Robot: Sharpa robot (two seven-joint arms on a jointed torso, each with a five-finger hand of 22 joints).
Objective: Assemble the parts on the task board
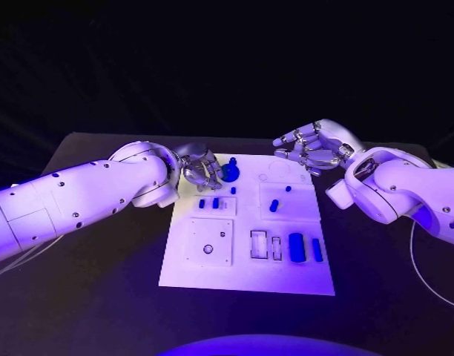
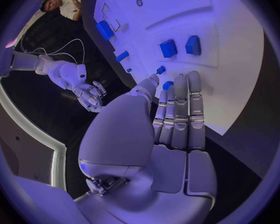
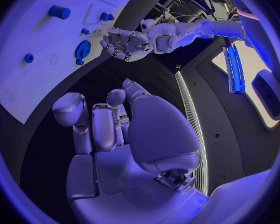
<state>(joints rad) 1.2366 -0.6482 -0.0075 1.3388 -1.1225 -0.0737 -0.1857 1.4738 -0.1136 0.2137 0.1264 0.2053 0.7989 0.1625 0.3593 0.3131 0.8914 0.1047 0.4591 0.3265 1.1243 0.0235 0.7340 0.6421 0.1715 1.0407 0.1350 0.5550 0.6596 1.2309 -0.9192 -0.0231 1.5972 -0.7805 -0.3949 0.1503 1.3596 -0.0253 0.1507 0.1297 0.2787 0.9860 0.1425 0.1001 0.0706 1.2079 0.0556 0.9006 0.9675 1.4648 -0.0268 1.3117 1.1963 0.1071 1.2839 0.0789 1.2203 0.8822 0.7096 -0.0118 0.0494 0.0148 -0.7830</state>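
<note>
**Meanwhile, both hands hung at the board's far end**

Over at the board (image 1: 246, 278), the left hand (image 1: 198, 167) hovered at the far left corner, fingers (image 2: 180, 115) straight and pressed side by side, holding nothing, tips just beside a blue part (image 1: 229, 170). The right hand (image 1: 314, 146) sat off the far right corner, fingers curled, gripping nothing. Other parts (image 1: 295, 247) lay on the board.

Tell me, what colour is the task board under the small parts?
White; the task board shows best in the head view.
</note>
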